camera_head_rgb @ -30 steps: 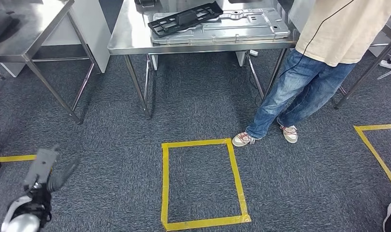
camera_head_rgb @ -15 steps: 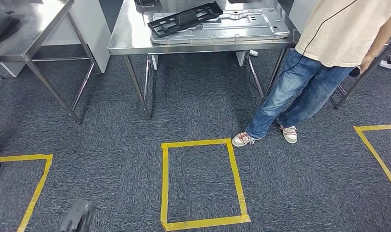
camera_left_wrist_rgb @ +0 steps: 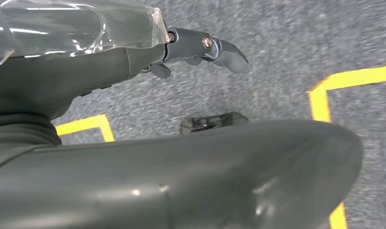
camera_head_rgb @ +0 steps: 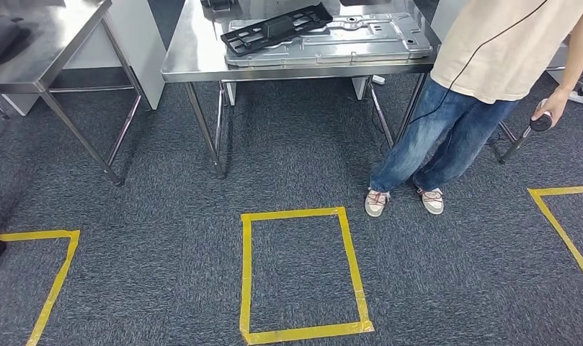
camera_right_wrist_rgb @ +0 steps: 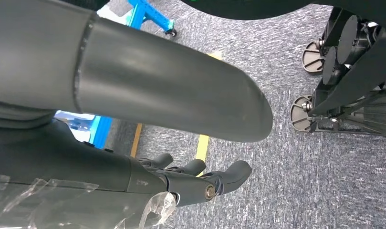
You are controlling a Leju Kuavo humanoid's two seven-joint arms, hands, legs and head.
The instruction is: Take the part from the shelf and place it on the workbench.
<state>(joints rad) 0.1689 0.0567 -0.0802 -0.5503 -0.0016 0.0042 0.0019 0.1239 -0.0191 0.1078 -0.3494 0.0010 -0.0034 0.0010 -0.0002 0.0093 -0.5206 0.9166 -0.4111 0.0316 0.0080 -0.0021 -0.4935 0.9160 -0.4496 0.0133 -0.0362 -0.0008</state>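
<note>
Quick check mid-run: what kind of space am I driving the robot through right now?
Most likely a factory-style test floor or workshop: steel workbenches on grey carpet, yellow tape squares marking standing spots, and a pressed metal panel with a black plastic frame lying on the bench.

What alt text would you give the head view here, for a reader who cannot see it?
A steel workbench holds a black part lying on a grey metal panel. A person in jeans stands at the bench's right end. A yellow tape rectangle marks the grey carpet in front.
</note>
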